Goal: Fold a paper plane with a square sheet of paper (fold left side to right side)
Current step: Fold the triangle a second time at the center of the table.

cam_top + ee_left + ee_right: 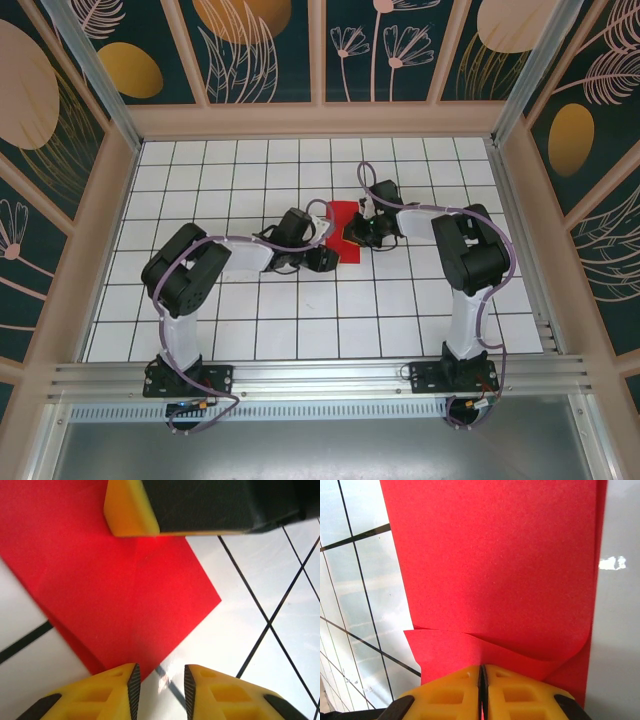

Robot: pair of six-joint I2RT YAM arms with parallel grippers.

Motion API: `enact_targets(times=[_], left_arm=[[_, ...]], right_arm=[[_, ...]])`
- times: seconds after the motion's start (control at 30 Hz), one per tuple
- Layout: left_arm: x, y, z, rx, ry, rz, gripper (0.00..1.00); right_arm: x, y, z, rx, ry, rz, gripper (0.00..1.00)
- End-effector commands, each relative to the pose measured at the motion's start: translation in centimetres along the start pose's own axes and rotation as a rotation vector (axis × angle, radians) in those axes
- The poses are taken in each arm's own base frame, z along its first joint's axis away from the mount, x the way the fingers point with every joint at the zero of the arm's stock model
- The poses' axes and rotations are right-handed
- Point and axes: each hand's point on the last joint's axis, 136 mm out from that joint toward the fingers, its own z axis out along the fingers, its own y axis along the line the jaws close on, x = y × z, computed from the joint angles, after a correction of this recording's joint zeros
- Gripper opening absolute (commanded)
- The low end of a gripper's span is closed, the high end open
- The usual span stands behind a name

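Two grippers at square sheet of paper point(343, 214), centre of tiled table point(200, 330): right gripper point(481, 670) pinched shut on lifted edge, left gripper point(160, 672) narrowly open at paper's corner. Carry edge across, align edges squarely, then crease.

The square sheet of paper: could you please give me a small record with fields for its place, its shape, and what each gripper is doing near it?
paper: square sheet of paper, bright red, plain
place: on the white grid table, between the two arms
shape: partly folded, with one layer curling over another
left gripper: open, jaws apart at the paper's edge, bare table between them
right gripper: shut, tips at the curled fold; whether it pinches the paper cannot be told
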Motion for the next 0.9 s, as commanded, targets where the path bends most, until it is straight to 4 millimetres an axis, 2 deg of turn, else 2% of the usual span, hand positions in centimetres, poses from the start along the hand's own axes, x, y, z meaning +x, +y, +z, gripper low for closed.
enact_targets(times=[0.0, 0.07, 0.2, 0.33, 0.4, 0.43, 0.47, 0.57, 0.7, 0.87], left_arm=[[3.6, 0.6, -0.9, -0.025, 0.101, -0.054, 0.29], [2.9, -0.4, -1.8, 0.004, 0.078, -0.048, 0.28], [0.0, -3.1, -4.0, 0.064, -0.007, -0.012, 0.28], [-2.2, -4.0, -4.4, 0.077, -0.051, 0.004, 0.29], [-3.0, -3.6, -3.7, 0.07, -0.051, 0.005, 0.3], [-2.5, -2.9, -3.0, 0.056, -0.028, -0.006, 0.3], [-3.5, -3.1, -2.6, 0.06, -0.039, 0.003, 0.3], [-3.4, -2.0, -1.0, 0.044, -0.016, -0.01, 0.31], [-3.1, -0.6, 0.1, 0.001, -0.003, -0.023, 0.31], [-1.6, 1.1, 0.8, -0.056, 0.036, -0.044, 0.29]], right_arm=[[2.9, -5.1, 0.6, 0.169, 0.082, 0.077, 0.13], [2.8, -4.9, 0.6, 0.164, 0.08, 0.075, 0.13], [2.7, -4.8, 0.4, 0.161, 0.077, 0.075, 0.13], [2.7, -4.8, 0.4, 0.162, 0.075, 0.075, 0.13], [2.7, -4.7, 0.4, 0.16, 0.075, 0.075, 0.13], [2.7, -4.7, 0.4, 0.159, 0.075, 0.073, 0.13], [2.7, -4.7, 0.4, 0.159, 0.075, 0.074, 0.13], [2.8, -4.7, 0.4, 0.158, 0.076, 0.073, 0.13], [2.7, -4.6, 0.4, 0.154, 0.076, 0.072, 0.13], [2.6, -4.1, 0.3, 0.137, 0.072, 0.063, 0.13]])
